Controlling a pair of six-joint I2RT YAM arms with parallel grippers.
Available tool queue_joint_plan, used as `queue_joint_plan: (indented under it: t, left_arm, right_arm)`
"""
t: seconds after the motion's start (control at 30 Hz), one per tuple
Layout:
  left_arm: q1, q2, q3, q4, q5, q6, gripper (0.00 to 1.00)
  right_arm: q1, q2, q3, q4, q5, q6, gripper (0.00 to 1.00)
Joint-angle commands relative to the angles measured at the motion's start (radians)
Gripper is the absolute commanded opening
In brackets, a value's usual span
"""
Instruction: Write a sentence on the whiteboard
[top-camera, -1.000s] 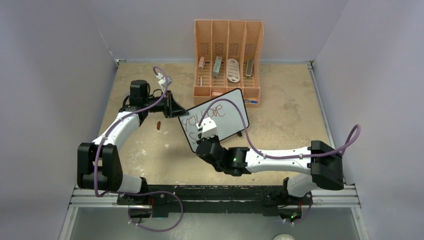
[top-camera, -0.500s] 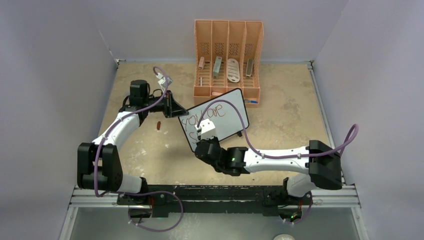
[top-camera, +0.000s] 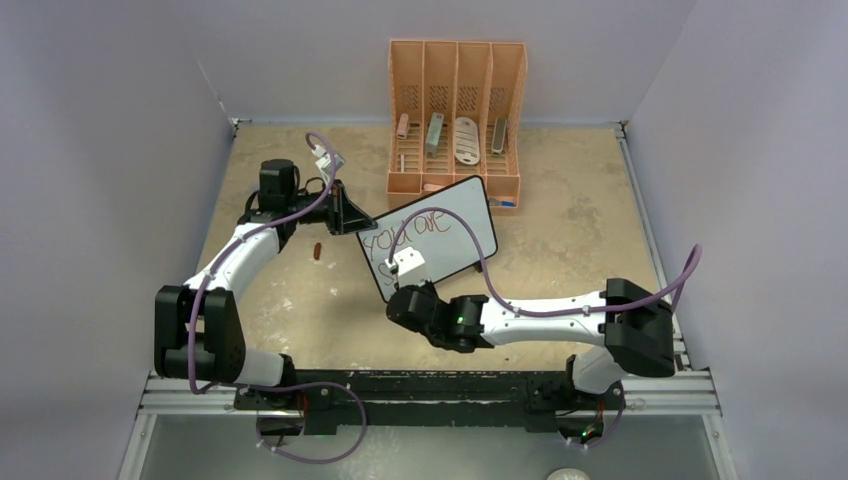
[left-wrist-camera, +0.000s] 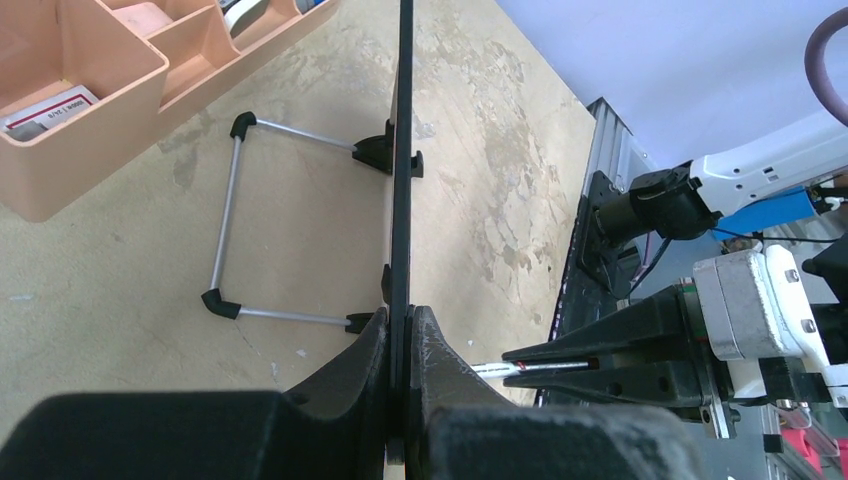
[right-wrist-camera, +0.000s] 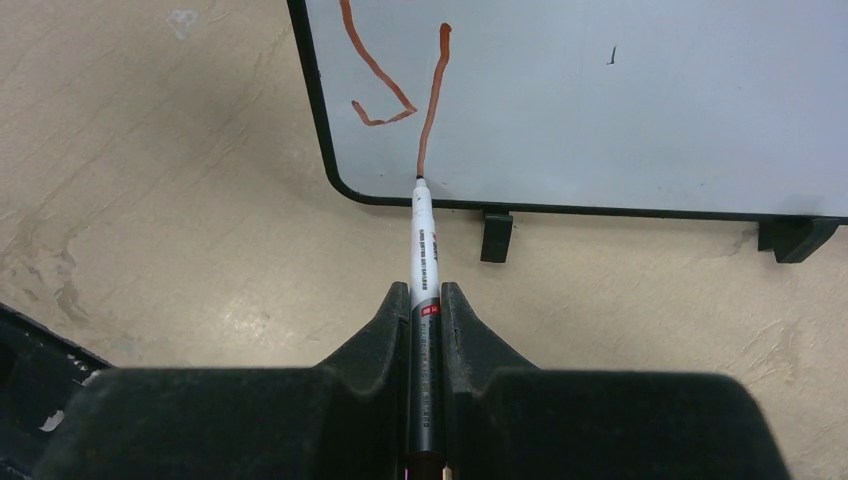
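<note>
The whiteboard stands tilted on its feet in front of the orange organizer. My left gripper is shut on its left edge, and the board shows edge-on in the left wrist view. The sentence has a red-brown upper line; a lower line starts with a curved stroke and a long downstroke. My right gripper is shut on a white and black marker. The marker's tip touches the foot of the downstroke, at the board's bottom frame.
The orange organizer with several items in its slots stands behind the board. A small red-brown piece lies on the table left of the board. The board's wire stand rests on the table behind it.
The right gripper with the marker has moved down the board toward the near edge, lengthening the downstroke. The left gripper and board have stayed put.
</note>
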Motion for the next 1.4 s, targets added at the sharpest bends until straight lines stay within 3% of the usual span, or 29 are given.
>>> queue_joint_plan:
  t: [0.0,0.37,1.37]
  left_arm:
    - [-0.008,-0.021,0.031,-0.002,0.012,0.014,0.00]
    - [-0.008,-0.021,0.030,-0.004,0.012,0.014,0.00]
    - [-0.008,-0.022,0.029,-0.006,0.012,0.015,0.00]
  right_arm:
    - [-0.015,-0.053,0.021,0.027,0.029,0.015,0.00]
    - [-0.015,-0.170,-0.013,0.130,0.093,0.031,0.00]
    - [-0.024,-0.080,0.004,0.174,0.149,0.009,0.00]
